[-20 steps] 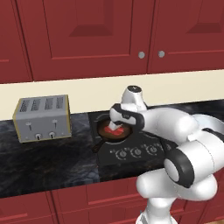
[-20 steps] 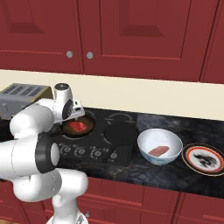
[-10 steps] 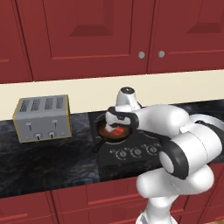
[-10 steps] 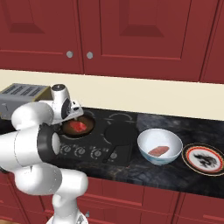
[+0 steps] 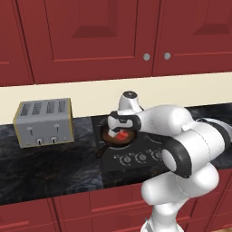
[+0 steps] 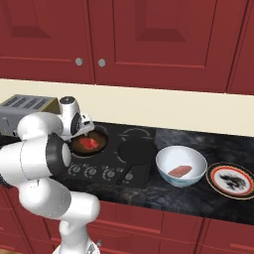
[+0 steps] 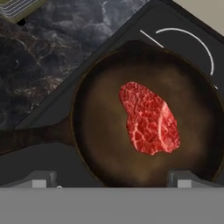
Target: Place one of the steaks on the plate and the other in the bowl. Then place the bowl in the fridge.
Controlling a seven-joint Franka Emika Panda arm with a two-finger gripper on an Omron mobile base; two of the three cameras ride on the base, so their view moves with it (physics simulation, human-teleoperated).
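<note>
1. Gripper hangs over the frying pan on the stove's left burner, jaws spread wide, nothing between them.
2. Red steak lies flat in the pan, roughly centred, just ahead of the fingertips in the hand view.
3. The other steak already sits in the bowl, on the counter right of the stove.
4. Plate is just right of the bowl, no meat on it.
5. Step in hand, my read: picking the pan steak for the plate. Bowl half looks done; fridge step not started.
6. Next move: drop straight down, straddle the steak, fingers clear of the pan rim, close, lift.
7. Risk: the slab is thin and flat, so the pads may skid on the pan floor.
</note>
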